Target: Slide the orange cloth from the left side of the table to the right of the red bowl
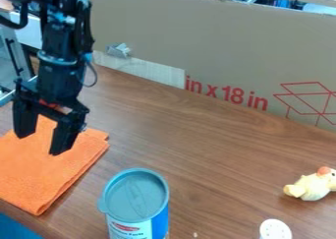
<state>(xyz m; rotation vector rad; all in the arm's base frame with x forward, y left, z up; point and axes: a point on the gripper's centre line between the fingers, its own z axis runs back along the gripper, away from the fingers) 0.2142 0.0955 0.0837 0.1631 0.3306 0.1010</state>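
Camera view: claw [42, 143] hangs at the left side, pointing down, its two fingers spread well apart with nothing between them. Directly beneath, an orange cloth [49, 166], folded flat, lies on the wood-grain counter [197, 154]; whether the fingertips touch it cannot be told. A blue item [14, 228] is partly visible at the lower left corner, beside the cloth. Toward the viewer and right of the cloth, standing apart from it, is an upright canister [136, 196] with a blue-grey lid and a blue and white side. Further right, near the edge of view, a pale yellow toy duck [312, 185] with an orange beak lies on the counter; nearer the viewer, a white rounded top [275, 229] with small dark holes. Behind the counter stands a cardboard panel [216, 41] with red printing, a pale strip [148, 71] along its lower left part.
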